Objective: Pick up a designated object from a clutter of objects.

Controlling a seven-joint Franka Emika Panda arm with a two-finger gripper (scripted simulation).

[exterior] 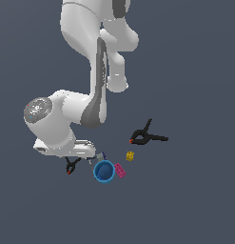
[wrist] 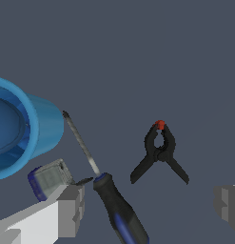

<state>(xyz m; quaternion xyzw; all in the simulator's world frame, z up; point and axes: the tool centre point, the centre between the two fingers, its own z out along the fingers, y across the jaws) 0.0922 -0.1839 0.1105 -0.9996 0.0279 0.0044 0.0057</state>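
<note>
In the exterior view the arm's white hand hangs low over the dark desk (exterior: 195, 205) and hides the fingers. Just under it, to the exterior view's left of the blue cup (exterior: 103, 171), lies the small clamp (exterior: 70, 166), partly covered by the hand. A blue-handled tool (exterior: 101, 156) shows only as a sliver just left of the cup. The pink brick (exterior: 120, 170) touches the cup on the exterior view's right, the tiny yellow block (exterior: 130, 156) sits near it, and the larger clamp (exterior: 146, 137) lies well apart, farther right.

The wrist view shows the fingers (wrist: 71, 209) spread wide, gripping nothing, both cut off by the frame. Between them lie the tool and the small clamp, red tip pointing away, handles splayed. A small grey piece sits beside the cup, half hidden by one finger.
</note>
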